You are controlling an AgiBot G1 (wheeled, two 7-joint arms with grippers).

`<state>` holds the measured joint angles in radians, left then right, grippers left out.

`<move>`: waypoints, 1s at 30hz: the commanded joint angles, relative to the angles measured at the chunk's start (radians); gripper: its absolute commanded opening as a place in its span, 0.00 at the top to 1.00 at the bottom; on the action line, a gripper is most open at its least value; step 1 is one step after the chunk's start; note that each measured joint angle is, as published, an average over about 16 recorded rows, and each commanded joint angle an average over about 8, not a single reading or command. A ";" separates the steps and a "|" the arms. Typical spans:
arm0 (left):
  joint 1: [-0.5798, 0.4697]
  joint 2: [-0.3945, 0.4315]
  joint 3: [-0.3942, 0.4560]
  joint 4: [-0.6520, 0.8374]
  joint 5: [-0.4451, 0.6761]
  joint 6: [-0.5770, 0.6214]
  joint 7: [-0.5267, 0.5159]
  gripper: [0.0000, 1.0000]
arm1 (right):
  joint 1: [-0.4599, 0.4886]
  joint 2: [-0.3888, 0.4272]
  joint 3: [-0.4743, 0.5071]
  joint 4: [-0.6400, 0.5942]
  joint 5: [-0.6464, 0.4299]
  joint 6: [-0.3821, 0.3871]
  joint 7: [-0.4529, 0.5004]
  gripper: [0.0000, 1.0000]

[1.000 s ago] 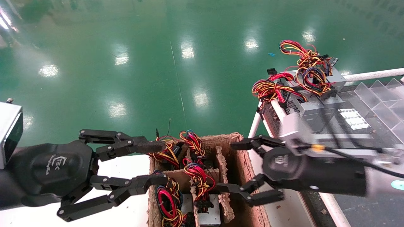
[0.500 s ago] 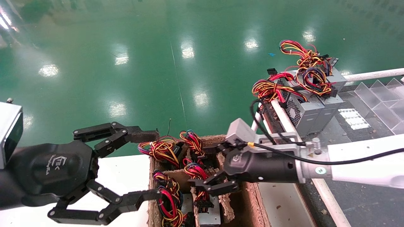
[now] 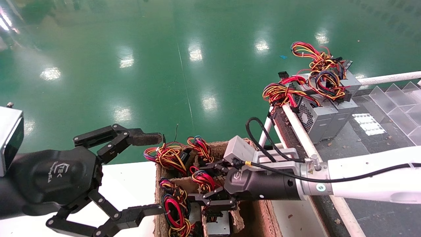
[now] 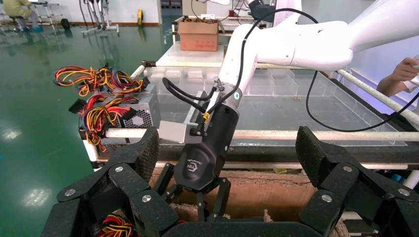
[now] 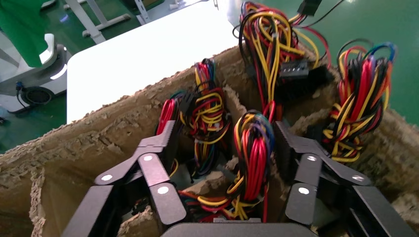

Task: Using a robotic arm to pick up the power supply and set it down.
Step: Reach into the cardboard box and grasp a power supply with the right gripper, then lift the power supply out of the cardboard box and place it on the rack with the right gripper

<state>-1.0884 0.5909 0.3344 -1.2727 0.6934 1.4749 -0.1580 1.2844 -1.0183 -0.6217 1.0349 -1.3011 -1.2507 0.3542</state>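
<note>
The power supply's red and magenta wire bundle (image 3: 202, 179) (image 5: 254, 158) stands up from a middle cell of the torn cardboard box (image 3: 250, 148). Its grey metal case (image 3: 218, 227) shows deeper in that cell. My right gripper (image 3: 203, 183) (image 5: 226, 140) reaches down into the box, open, with its two fingers on either side of that bundle. The bundle lies close against one finger (image 5: 291, 148). My left gripper (image 3: 160, 173) (image 4: 227, 153) hovers wide open at the box's left wall, holding nothing.
More wire bundles (image 3: 167, 156) (image 5: 269, 44) fill some other cells. Two like grey boxes (image 3: 324, 112) (image 4: 138, 111) with yellow and orange wires sit on the right-hand table by a white rail (image 3: 296, 121). Clear dividers (image 3: 394, 102) lie behind. A white tabletop (image 3: 131, 174) is left of the box.
My right gripper swung left from the box's right edge and dropped into the middle cell around the red bundle. My left gripper opened wider, drawing back a little.
</note>
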 commanded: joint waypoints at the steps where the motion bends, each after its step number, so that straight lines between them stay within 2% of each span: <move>1: 0.000 0.000 0.000 0.000 0.000 0.000 0.000 0.00 | -0.007 0.002 -0.001 0.008 -0.002 0.004 0.005 1.00; 19: 0.000 0.000 0.000 0.000 0.000 0.000 0.000 0.00 | -0.038 0.026 0.009 0.038 -0.007 0.043 0.021 1.00; 24: 0.000 0.000 0.001 0.000 0.000 0.000 0.000 0.00 | -0.046 0.048 0.028 0.063 0.020 0.044 0.019 1.00; 30: 0.000 0.000 0.001 0.000 0.000 0.000 0.000 0.00 | -0.061 0.112 0.088 0.129 0.091 0.051 0.020 1.00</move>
<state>-1.0886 0.5906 0.3351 -1.2727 0.6930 1.4746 -0.1576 1.2234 -0.9006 -0.5252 1.1646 -1.1979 -1.1999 0.3750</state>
